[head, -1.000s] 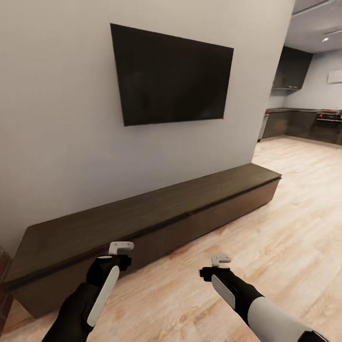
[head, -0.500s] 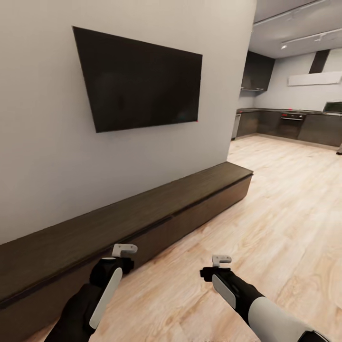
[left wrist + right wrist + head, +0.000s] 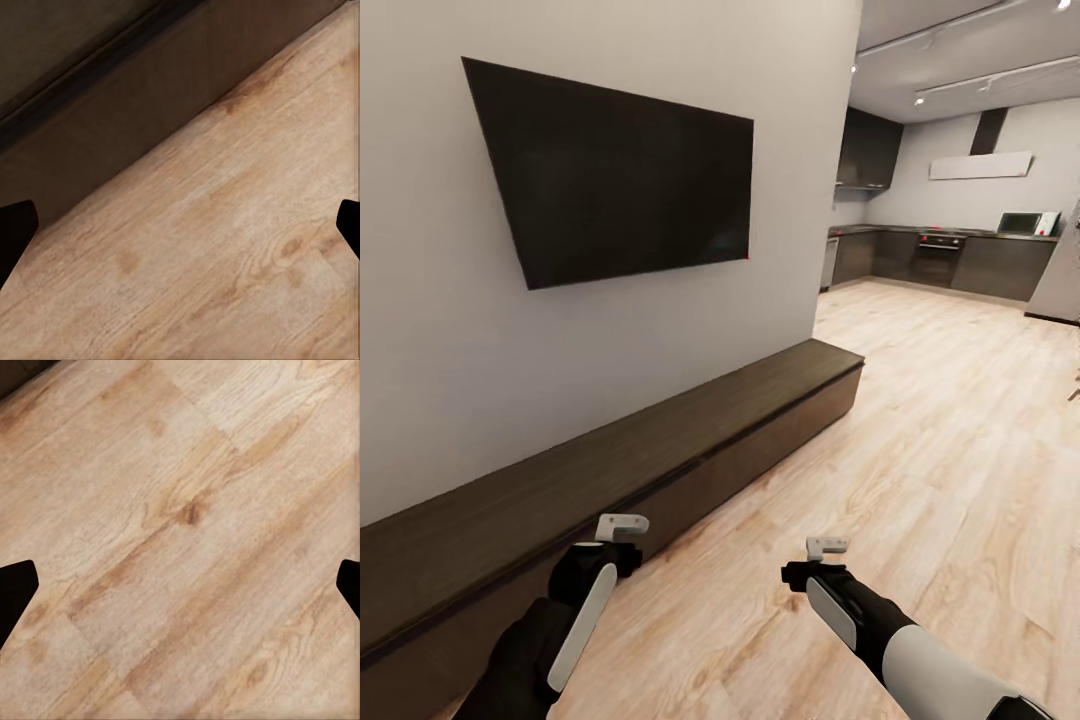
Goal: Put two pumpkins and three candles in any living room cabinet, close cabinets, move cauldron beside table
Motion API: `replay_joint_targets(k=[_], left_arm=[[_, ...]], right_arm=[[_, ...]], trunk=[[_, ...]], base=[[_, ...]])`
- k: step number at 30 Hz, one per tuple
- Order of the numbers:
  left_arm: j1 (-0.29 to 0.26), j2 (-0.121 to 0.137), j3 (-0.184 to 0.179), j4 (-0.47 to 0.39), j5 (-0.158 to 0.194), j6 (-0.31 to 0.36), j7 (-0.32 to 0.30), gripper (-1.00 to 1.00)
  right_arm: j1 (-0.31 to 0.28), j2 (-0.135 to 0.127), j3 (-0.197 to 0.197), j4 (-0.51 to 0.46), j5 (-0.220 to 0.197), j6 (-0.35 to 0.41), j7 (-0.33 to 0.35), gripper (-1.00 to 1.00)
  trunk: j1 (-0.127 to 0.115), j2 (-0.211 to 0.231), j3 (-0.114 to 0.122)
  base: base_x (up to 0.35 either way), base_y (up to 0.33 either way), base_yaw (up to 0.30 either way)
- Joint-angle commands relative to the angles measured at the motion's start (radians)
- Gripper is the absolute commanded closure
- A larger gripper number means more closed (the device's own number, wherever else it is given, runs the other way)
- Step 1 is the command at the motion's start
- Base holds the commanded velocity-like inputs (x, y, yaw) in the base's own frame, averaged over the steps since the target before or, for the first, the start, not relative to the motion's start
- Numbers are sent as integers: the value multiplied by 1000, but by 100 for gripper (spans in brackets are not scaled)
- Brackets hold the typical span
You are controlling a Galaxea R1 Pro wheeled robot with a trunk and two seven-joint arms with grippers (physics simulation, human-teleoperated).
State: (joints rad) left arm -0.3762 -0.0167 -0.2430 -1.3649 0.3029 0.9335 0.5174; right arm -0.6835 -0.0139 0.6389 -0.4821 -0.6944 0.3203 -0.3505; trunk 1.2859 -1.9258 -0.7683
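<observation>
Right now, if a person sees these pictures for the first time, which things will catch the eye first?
The large black flat screen on the pale wall stands out first. Under it, the long, low, dark brown wooden cabinet runs along the wall, its fronts shut. Nearer, both open grippers, left gripper and right gripper, hang empty over the light wooden floor.

No readable text, labels, brands or numbers anywhere

cabinet [image 3: 660, 450] cut off at the head view's left edge; kitchen [image 3: 950, 250] details too small.
</observation>
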Motion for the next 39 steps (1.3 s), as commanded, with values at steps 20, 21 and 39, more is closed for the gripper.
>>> replay_joint_targets(k=[20,21,39], left_arm=[[-1,-4,-2,5,11,1,9,-100],[-1,-5,-2,6,12,1,9,-100],[-1,-6,-3,7,10,1,9,-100]], right_arm=[[-1,3,10,-1,-1,1,-19,-100],[-1,3,10,0,-1,1,-19,-100],[-1,5,10,0,0,-3,-19,-100]], trunk=[[-77,140,61],[-81,147,64],[-96,175,77]], base=[[0,0,-3],[0,0,0],[0,0,0]])
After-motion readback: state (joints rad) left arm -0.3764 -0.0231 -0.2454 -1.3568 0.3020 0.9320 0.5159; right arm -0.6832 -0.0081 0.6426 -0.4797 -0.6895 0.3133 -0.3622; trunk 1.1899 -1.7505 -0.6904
